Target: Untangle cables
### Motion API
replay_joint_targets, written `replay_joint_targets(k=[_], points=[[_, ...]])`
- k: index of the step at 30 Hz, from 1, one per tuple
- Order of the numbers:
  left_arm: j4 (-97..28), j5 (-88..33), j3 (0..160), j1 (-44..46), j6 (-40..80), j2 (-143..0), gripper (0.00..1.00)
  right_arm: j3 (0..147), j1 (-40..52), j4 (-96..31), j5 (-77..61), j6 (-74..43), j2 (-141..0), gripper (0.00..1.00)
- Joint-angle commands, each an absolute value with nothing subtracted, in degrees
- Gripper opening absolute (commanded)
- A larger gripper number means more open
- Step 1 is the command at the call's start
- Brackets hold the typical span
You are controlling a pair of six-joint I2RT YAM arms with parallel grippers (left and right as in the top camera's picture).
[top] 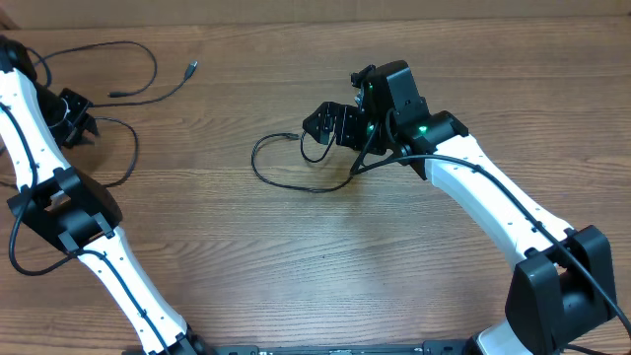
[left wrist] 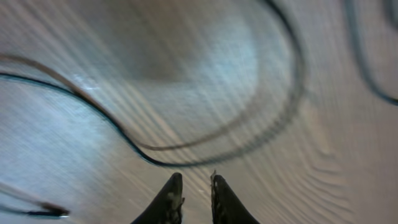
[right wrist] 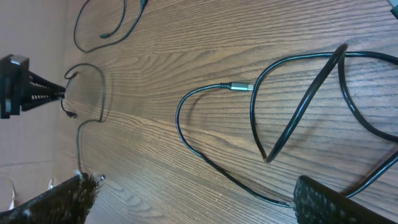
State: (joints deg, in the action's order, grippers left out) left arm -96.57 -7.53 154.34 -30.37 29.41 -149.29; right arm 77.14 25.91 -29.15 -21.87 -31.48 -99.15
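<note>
Overhead: loose black cables (top: 155,69), none gripped.
Left gripper (left wrist: 196,186) barely parted, empty; right gripper (top: 325,123) wide open, one cable loop (top: 253,158) at its 8 o'clock.

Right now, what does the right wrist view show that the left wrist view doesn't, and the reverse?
Only right wrist: a sharply seen cable ending in a silvery plug tip, a loop that crosses itself beside it, and the right tool spread wide. Only left wrist: a blurred close-up of a curving cable just ahead of the left tool, its tips narrowly apart with nothing between them. Both: thin black cords lying on the wooden table.
</note>
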Motion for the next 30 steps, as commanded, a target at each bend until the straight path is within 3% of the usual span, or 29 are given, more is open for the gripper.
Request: replay_joint_targets(k=[1, 2, 7, 8, 15, 20, 21, 30], points=[[-96.8, -1.7, 150.8, -29.6, 28.9, -149.3, 0.21, 77.3, 25.9, -28.9, -21.0, -31.1, -97.8, 1.00], [-96.8, -0.5, 149.7, -29.6, 28.9, -149.3, 0.25, 77.3, 25.9, -29.1, -21.0, -31.1, -97.8, 1.00], [-96.6, 4.3, 146.3, -30.1, 29.0, -149.3, 0.75, 77.3, 25.9, -30.1, -21.0, -31.1, -97.8, 1.00], [-96.8, 4.0, 146.3, -30.4, 29.1, -149.4, 0.80, 77.3, 25.9, -30.0, -21.0, -31.1, -97.8, 1.00], [-96.1, 3.6, 146.3, -34.0, 35.1, -149.5, 0.91, 77.3, 25.9, -30.4, -21.0, -31.1, -97.8, 1.00], [-96.8, 3.3, 145.5, -37.0, 41.7, -149.6, 0.93, 77.3, 25.9, -30.4, -21.0, -31.1, -97.8, 1.00], [-96.8, 3.4, 144.9, -37.5, 43.2, -149.6, 0.99, 77.3, 25.9, -30.3, -21.0, -31.1, -97.8, 1.00], [-90.5, 1.2, 134.8, -39.4, 57.5, -149.6, 1.00, 77.3, 25.9, -30.3, -21.0, -31.1, -97.8, 1.00]])
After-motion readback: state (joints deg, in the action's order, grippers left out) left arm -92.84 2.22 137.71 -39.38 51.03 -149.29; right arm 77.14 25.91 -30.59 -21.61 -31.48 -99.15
